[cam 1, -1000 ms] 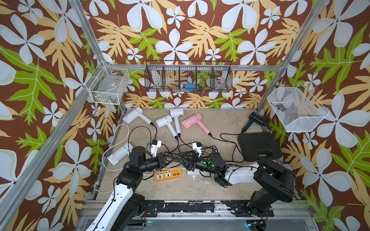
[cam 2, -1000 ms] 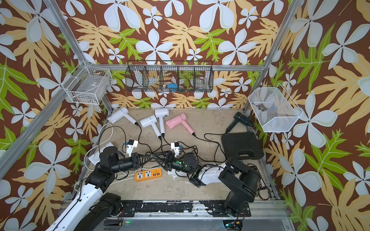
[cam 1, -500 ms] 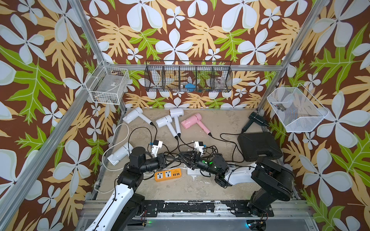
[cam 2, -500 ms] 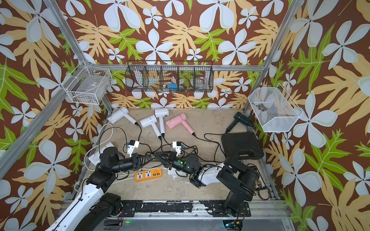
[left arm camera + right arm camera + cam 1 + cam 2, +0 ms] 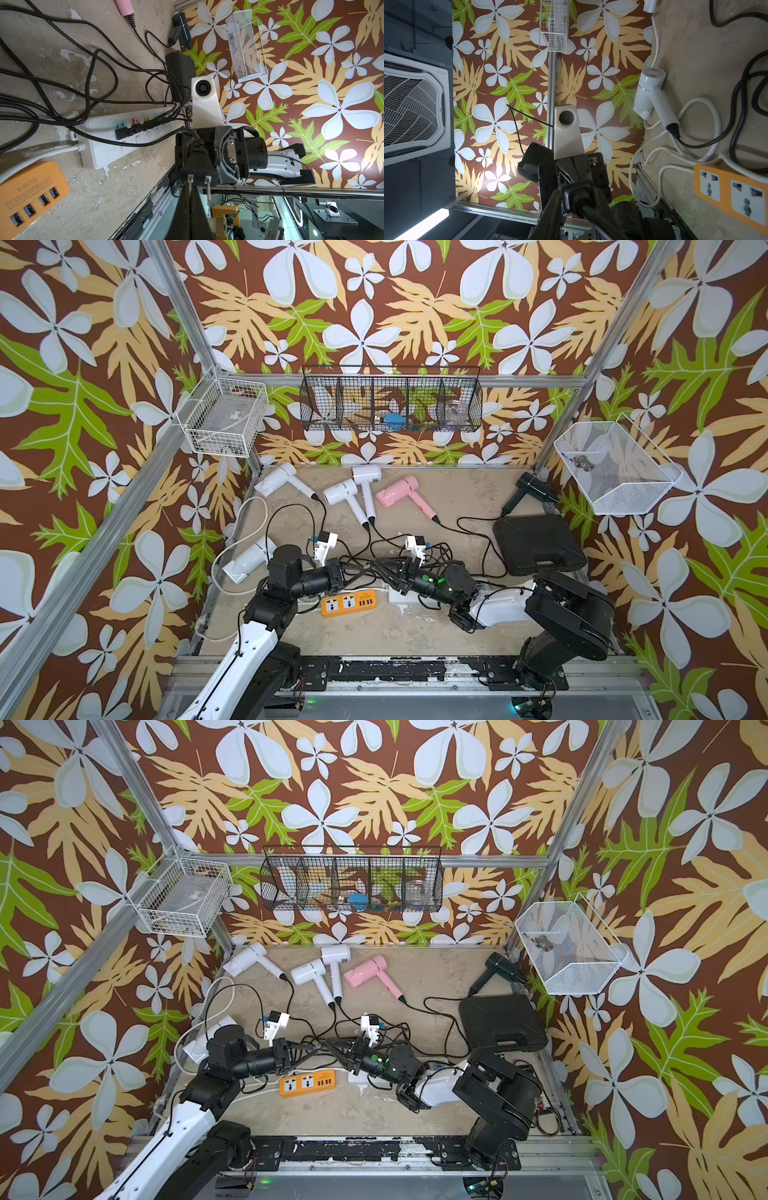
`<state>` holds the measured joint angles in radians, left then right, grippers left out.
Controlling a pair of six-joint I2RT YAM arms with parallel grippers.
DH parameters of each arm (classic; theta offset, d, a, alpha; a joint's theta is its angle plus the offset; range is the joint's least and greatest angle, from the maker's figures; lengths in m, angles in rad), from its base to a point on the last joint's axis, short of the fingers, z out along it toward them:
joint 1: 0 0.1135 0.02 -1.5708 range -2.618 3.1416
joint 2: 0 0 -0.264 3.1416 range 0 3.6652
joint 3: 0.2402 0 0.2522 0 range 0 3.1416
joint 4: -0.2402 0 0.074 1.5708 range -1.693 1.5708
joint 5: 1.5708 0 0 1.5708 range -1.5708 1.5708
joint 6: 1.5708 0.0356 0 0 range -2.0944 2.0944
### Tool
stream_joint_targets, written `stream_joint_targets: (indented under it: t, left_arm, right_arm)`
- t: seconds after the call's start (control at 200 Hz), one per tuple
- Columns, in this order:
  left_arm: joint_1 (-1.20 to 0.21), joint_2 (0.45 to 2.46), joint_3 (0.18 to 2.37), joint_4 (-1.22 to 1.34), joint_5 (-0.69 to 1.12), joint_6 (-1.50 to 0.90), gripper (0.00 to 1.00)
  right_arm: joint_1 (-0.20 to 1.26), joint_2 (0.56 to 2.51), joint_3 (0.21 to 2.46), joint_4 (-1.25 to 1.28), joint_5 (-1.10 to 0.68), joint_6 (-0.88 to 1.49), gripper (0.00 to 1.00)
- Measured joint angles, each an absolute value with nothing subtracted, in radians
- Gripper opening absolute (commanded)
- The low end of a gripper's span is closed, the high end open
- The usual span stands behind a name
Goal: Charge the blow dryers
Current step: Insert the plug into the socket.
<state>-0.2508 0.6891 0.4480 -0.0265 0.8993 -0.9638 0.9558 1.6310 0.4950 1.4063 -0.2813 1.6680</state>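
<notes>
Several blow dryers lie on the floor: three white ones (image 5: 282,485) (image 5: 345,495) (image 5: 368,485), a pink one (image 5: 401,493), a black one (image 5: 532,489) and a white one (image 5: 249,562) at the left wall. Both grippers meet at mid floor on one black plug (image 5: 197,164). My left gripper (image 5: 190,187) is shut, pinching one of the plug's metal prongs. From the other side, my right gripper (image 5: 577,195) is closing around the plug's body (image 5: 571,197), with the cord trailing back from it. In both top views the two tips (image 5: 365,568) (image 5: 328,1043) touch above the strips.
The long white power strip (image 5: 99,149) lies under the right gripper with several plugs in it. An orange power strip (image 5: 349,603) lies beside it. Tangled black cords (image 5: 415,551) cover mid floor. A black case (image 5: 538,543) sits right. Wire baskets (image 5: 224,423) (image 5: 390,406) (image 5: 611,468) hang on the walls.
My right gripper has stayed beside the left gripper and is closing around the plug. The left arm has stayed where it was, still shut.
</notes>
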Motion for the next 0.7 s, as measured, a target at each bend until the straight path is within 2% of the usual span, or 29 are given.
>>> stream_joint_targets:
  t: [0.095, 0.245, 0.38, 0.48, 0.701]
  left_arm:
    - [-0.250, 0.686, 0.448, -0.025, 0.902, -0.967, 0.00]
    - [-0.248, 0.686, 0.448, -0.025, 0.901, -0.967, 0.00]
    - [-0.247, 0.688, 0.461, -0.042, 0.893, -0.964, 0.00]
    - [-0.247, 0.700, 0.495, -0.089, 0.870, -0.934, 0.11]
    - [-0.247, 0.720, 0.599, -0.247, 0.708, -0.828, 0.46]
  right_arm:
    - [0.955, 1.631, 0.501, 1.400, -0.283, 1.666, 0.17]
    - [0.954, 1.632, 0.507, 1.398, -0.285, 1.660, 0.00]
    - [0.952, 1.634, 0.508, 1.401, -0.290, 1.647, 0.00]
    - [0.952, 1.636, 0.508, 1.412, -0.289, 1.634, 0.00]
    - [0.952, 1.639, 0.505, 1.400, -0.289, 1.577, 0.00]
